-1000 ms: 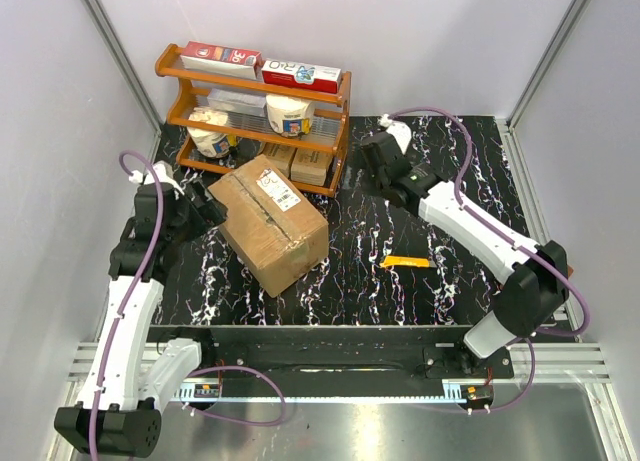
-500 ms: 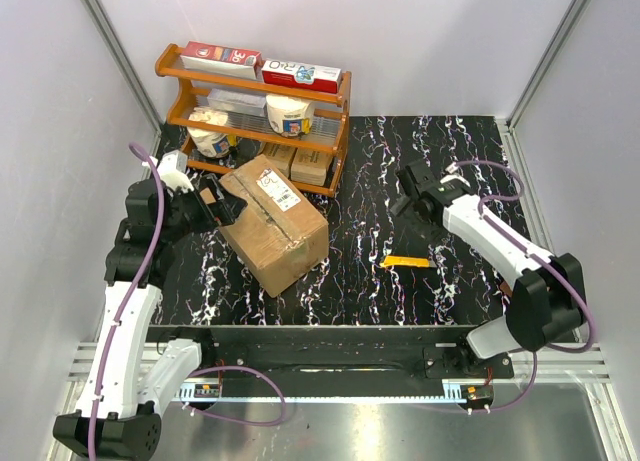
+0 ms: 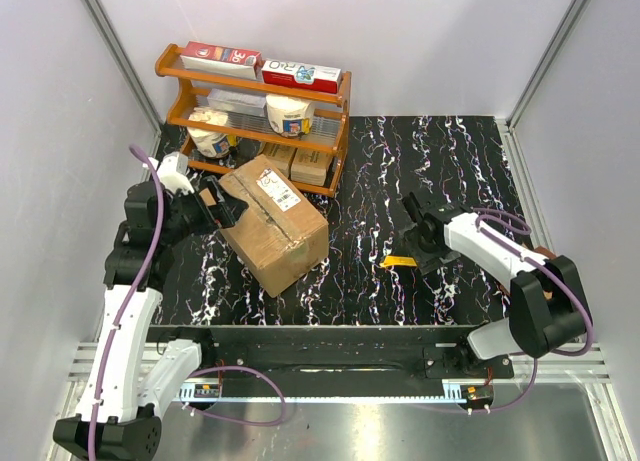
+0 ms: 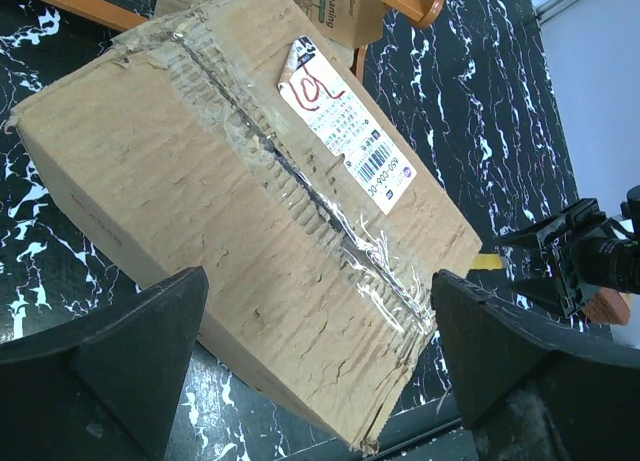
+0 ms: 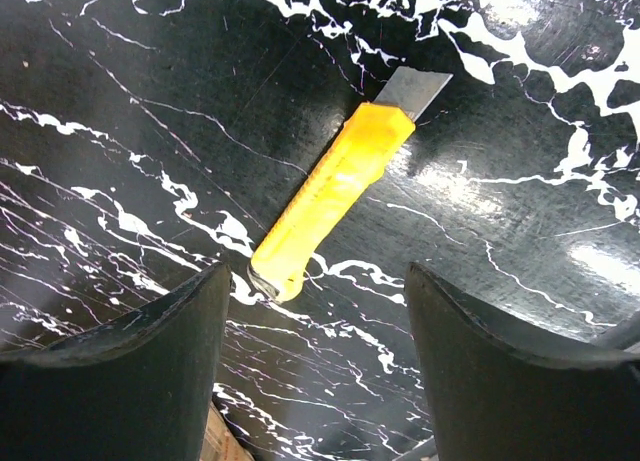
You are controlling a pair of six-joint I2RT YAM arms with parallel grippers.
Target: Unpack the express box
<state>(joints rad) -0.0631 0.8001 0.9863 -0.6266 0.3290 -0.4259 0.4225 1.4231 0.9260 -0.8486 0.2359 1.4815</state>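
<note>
The express box [image 3: 272, 221] is a big brown taped carton with a white label [image 4: 345, 141], lying closed and askew at left centre. My left gripper [image 3: 217, 207] hovers at its left end, open, and in the left wrist view its fingers [image 4: 100, 371] straddle the carton [image 4: 230, 211] without touching it. A yellow utility knife [image 3: 408, 262] lies flat on the table right of the carton, its blade [image 5: 415, 89] extended. My right gripper [image 3: 420, 243] hangs just above the knife [image 5: 335, 196], open, with the handle's butt end just ahead of the gap between its fingers [image 5: 510, 371].
An orange wooden rack [image 3: 345, 116] stands at the back left, close behind the carton, holding red-and-white boxes [image 3: 300, 74], white tubs [image 3: 288, 113] and small tan cartons [image 3: 310, 165]. Pale walls enclose the black marbled table [image 3: 450, 161].
My right arm swung from the back near the rack down and forward to the knife, its jaws narrowing somewhat. My left gripper edged closer to the carton's left end.
</note>
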